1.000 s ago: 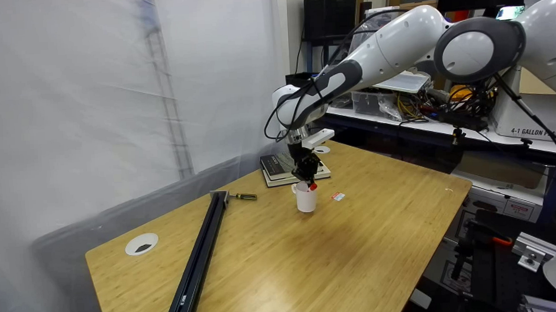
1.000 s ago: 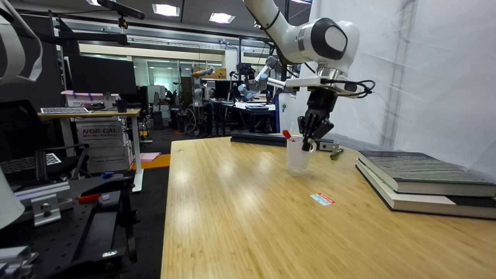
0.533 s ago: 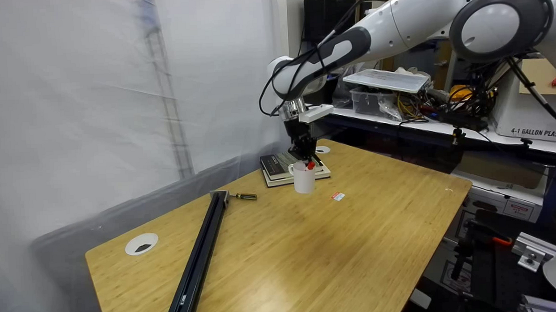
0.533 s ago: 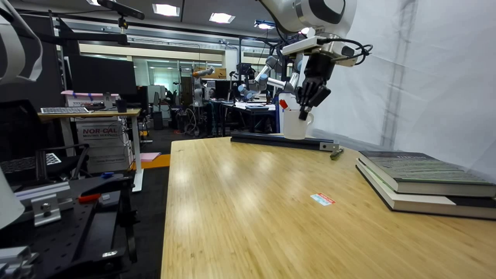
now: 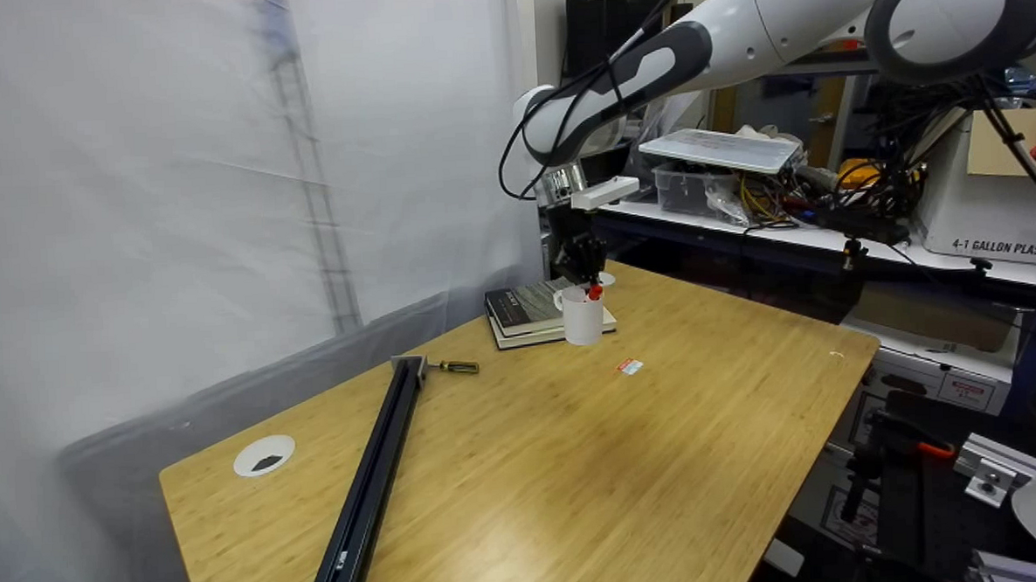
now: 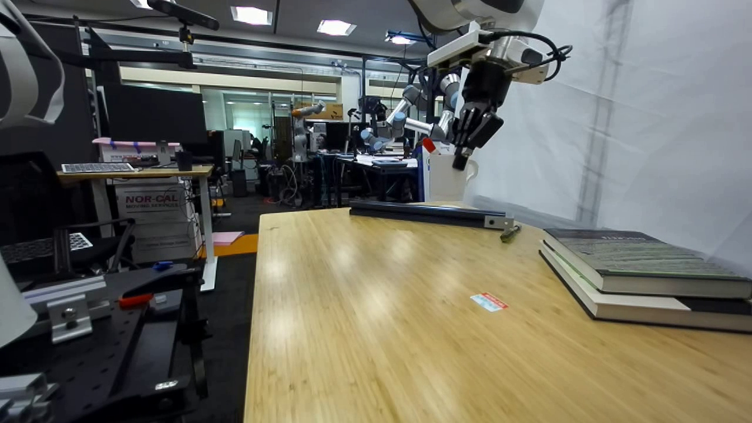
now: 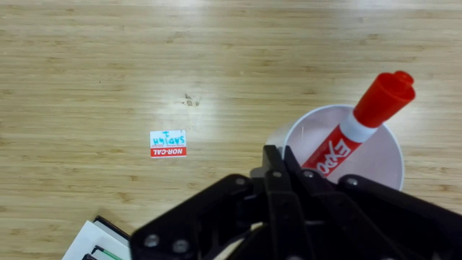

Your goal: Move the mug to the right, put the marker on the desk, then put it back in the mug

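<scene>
The white mug [image 5: 583, 319] hangs upright above the light-wood desk [image 5: 630, 461]; it also shows raised in an exterior view [image 6: 445, 183]. My gripper [image 7: 281, 149] is shut on the mug's rim, one fingertip outside the wall and one inside. In the wrist view the mug's open mouth [image 7: 382, 162] is at the right, partly hidden by the fingers. The red marker [image 7: 339, 144] leans inside the mug with its cap sticking out over the rim. The cap shows in both exterior views [image 5: 595, 293] [image 6: 429, 144]. The marker's lower end is hidden.
Stacked books [image 6: 646, 264] lie near the mug at the curtain side. A small red-white label [image 7: 168, 143] lies flat on the desk. A long black bar [image 5: 369, 481] and a screwdriver [image 5: 457, 366] lie further along. A white-ringed cable hole [image 5: 264, 456] is at a corner.
My gripper has lifted the mug, with the marker in it, off the desk. In the last half second the mug has shifted a little further up and sideways, toward the books' end.
</scene>
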